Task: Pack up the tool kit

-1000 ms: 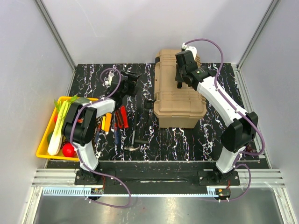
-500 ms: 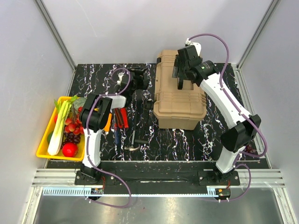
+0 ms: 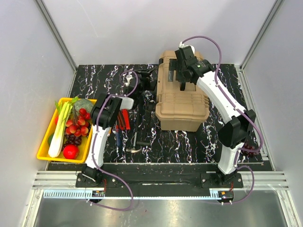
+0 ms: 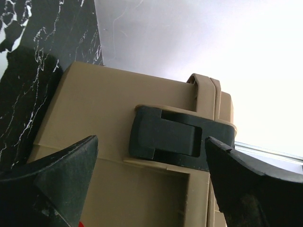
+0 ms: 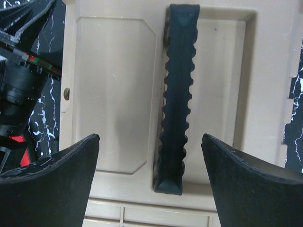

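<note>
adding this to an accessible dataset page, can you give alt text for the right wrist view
A black ridged handle lies flat in a recess on the closed tan toolbox lid, seen from straight above. The right arm's fingers stand wide open on either side of it, with part of the left arm at the left edge.

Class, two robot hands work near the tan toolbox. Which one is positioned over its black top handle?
The right hand: open, it frames the ribbed black handle on the toolbox lid. The left hand faces a black side latch instead.
</note>
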Controlling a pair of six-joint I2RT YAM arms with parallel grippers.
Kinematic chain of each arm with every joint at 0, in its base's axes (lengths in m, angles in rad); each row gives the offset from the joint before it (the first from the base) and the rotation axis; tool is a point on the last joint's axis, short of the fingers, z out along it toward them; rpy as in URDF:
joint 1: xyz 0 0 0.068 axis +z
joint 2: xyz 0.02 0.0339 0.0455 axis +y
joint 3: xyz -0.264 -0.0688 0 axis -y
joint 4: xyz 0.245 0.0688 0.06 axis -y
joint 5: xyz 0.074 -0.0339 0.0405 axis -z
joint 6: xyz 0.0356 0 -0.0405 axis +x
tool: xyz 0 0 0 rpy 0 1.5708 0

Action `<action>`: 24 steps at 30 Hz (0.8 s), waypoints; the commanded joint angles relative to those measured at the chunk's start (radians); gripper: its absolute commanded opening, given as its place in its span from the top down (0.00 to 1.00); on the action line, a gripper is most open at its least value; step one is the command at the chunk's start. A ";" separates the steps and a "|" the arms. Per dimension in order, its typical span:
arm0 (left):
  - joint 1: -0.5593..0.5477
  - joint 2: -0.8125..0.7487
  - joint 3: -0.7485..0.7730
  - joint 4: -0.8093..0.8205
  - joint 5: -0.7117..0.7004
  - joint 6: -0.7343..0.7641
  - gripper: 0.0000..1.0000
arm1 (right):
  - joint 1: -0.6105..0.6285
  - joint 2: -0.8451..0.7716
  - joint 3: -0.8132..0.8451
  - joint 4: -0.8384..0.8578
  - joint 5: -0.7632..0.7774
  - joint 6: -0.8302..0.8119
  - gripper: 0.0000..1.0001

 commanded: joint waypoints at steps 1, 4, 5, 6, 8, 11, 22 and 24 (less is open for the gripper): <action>-0.021 0.041 0.078 0.154 -0.015 -0.045 0.02 | 0.010 0.004 -0.012 0.005 -0.034 -0.026 0.06; -0.031 0.061 0.087 0.202 -0.055 -0.060 0.02 | 0.010 0.009 -0.027 0.003 -0.039 -0.025 0.06; -0.032 0.073 0.096 0.216 -0.058 -0.070 0.02 | 0.010 0.010 -0.030 0.002 -0.042 -0.023 0.06; -0.032 0.088 0.113 0.237 -0.060 -0.080 0.02 | 0.010 0.010 -0.036 0.003 -0.048 -0.021 0.06; -0.037 0.128 0.162 0.275 -0.063 -0.109 0.02 | 0.011 0.013 -0.047 0.003 -0.053 -0.017 0.07; -0.043 0.159 0.208 0.303 -0.075 -0.128 0.03 | 0.013 0.015 -0.056 0.003 -0.051 -0.011 0.08; -0.041 0.146 0.160 0.493 -0.110 -0.155 0.24 | 0.013 0.030 -0.088 -0.002 -0.099 -0.017 0.10; -0.041 0.150 0.157 0.533 -0.113 -0.165 0.27 | 0.013 0.029 -0.105 0.005 -0.116 -0.017 0.10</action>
